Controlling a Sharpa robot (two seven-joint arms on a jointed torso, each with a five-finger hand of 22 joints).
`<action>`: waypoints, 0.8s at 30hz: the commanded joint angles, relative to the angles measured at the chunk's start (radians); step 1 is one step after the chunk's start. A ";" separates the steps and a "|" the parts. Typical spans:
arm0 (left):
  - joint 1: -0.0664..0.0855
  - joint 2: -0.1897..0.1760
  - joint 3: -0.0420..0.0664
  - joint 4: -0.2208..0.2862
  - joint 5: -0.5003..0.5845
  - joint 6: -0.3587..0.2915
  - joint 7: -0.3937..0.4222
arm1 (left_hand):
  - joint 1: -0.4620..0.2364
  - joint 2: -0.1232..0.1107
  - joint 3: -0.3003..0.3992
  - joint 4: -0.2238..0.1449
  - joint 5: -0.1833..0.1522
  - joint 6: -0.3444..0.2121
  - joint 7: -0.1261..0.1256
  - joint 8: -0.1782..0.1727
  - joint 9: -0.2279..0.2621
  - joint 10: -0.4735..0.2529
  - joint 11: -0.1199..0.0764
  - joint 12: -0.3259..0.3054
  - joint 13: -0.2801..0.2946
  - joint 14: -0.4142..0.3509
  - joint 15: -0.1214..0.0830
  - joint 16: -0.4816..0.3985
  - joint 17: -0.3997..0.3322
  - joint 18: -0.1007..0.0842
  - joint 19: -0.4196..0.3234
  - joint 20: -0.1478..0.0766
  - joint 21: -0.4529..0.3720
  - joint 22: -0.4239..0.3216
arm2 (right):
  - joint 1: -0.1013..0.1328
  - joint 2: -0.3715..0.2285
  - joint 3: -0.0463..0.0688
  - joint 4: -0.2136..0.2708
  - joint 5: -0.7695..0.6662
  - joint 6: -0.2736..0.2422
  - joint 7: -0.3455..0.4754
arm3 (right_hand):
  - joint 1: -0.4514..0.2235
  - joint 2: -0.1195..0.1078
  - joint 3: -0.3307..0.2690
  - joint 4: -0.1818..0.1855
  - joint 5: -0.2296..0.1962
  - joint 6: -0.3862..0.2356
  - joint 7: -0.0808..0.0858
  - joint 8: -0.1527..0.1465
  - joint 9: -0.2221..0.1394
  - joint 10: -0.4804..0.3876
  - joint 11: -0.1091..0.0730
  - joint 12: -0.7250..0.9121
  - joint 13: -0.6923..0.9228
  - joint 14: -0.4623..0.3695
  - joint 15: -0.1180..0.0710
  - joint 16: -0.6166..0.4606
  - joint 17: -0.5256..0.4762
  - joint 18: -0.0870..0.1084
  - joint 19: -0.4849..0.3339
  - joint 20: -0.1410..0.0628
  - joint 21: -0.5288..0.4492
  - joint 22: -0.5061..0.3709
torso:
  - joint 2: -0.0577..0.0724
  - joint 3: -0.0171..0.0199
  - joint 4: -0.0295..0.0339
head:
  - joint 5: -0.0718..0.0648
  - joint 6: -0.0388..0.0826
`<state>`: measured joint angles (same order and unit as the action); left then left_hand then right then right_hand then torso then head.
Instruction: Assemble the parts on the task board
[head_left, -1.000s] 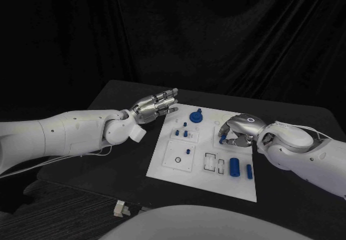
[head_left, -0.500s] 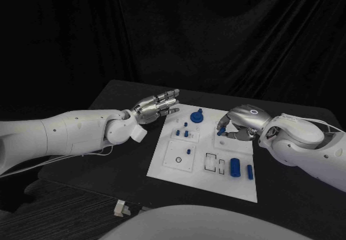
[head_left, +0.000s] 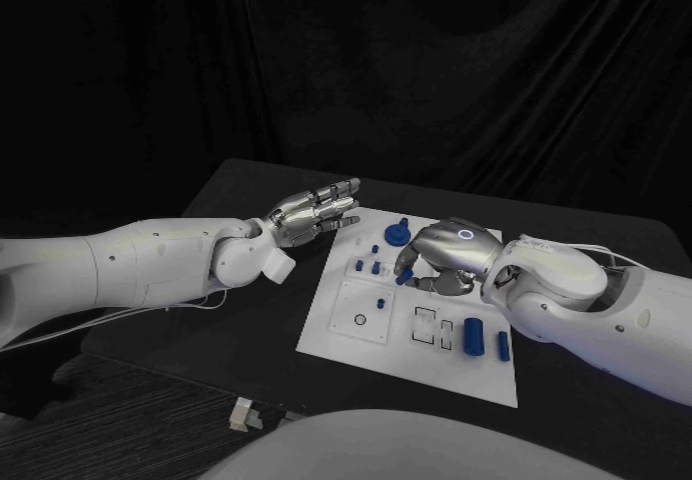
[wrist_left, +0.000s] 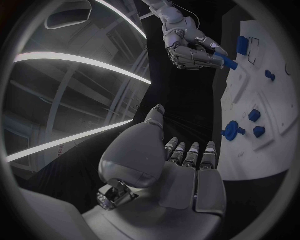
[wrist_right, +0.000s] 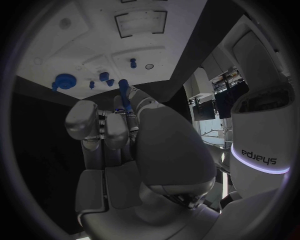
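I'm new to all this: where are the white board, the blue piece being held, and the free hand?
task board (head_left: 335, 342), head view, bare near corner.
blue part (head_left: 407, 270), head view, its middle.
left hand (head_left: 310, 215), head view, palm.

Black table (head_left: 216, 230); small white object (head_left: 242, 415)

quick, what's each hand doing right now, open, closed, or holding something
Left hand: open, fingers spread, holding nothing, beside the task board.
Right hand: holding a small blue part in its fingers above the board.
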<state>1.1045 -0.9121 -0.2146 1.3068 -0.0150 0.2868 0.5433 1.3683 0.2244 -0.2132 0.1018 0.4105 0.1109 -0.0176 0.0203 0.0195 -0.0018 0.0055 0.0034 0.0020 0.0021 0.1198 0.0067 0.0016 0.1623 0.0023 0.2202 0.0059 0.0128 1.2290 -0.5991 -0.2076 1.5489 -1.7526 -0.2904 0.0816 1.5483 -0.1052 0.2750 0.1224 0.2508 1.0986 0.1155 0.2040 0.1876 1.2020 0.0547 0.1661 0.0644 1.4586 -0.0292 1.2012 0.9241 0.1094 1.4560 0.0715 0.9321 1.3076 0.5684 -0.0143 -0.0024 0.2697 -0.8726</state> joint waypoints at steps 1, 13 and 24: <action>-0.001 0.000 0.001 0.004 0.007 0.007 0.015 | 0.003 0.001 -0.003 -0.005 0.005 -0.001 0.006 0.004 0.001 0.002 -0.006 -0.003 -0.002 -0.002 0.005 -0.007 -0.002 0.011 0.002 0.006 -0.001 0.001 | -0.019 0.032 0.000 -0.015 -0.088 0.019 -0.016 | 0.010 -0.003 0.004 -0.002 0.001 0.006 0.000 0.002 0.001 0.007 -0.001 -0.002 0.002 0.003 -0.001 0.007 0.002 -0.003 -0.002 -0.001 0.010 0.120 | 0.001 0.0009 0.0012 | 0.002 0.000; -0.001 0.001 0.001 0.002 0.007 0.007 0.019 | 0.000 0.004 -0.004 -0.003 0.006 -0.002 0.006 0.004 0.001 0.002 -0.004 -0.003 -0.002 -0.002 0.005 -0.007 -0.002 0.011 0.002 0.005 -0.001 0.001 | -0.075 0.136 0.000 -0.089 -0.110 0.030 -0.011 | 0.005 -0.007 0.011 -0.003 0.000 -0.003 0.004 -0.006 0.001 0.002 0.003 -0.011 0.000 0.004 0.001 0.008 0.004 -0.003 -0.002 -0.001 0.010 0.120 | 0.002 0.0004 0.0017 | 0.014 0.000; -0.001 0.002 0.001 0.001 0.007 0.007 0.017 | -0.002 0.005 -0.004 -0.003 0.006 -0.002 0.007 0.004 0.001 0.002 -0.004 -0.003 -0.002 -0.002 0.005 -0.007 -0.002 0.011 0.002 0.005 -0.001 0.001 | -0.101 0.181 0.000 -0.119 -0.112 0.048 -0.007 | 0.005 -0.007 0.015 -0.005 0.001 -0.006 0.005 -0.010 0.001 0.001 0.003 -0.015 0.000 0.004 0.002 0.010 0.008 -0.004 -0.001 0.000 0.013 0.121 | 0.002 0.0002 0.0008 | 0.015 0.000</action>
<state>1.1043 -0.9114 -0.2145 1.3061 -0.0150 0.2868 0.5447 1.3682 0.2244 -0.2132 0.1019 0.4105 0.1108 -0.0176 0.0203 0.0193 -0.0018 0.0055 0.0034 0.0012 0.0022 0.1197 0.0067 0.0009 0.1623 0.0023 0.2202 0.0059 0.0127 1.1311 -0.4206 -0.2079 1.4320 -1.8499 -0.2597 0.0831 1.5490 -0.1070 0.2850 0.1186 0.2459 1.0933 0.1176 0.1988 0.1876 1.2016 0.0551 0.1544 0.0624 1.4586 -0.0292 1.2051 0.9307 0.1094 1.4560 0.0715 0.9379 1.3074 0.5703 -0.0138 -0.0013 0.2850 -0.8726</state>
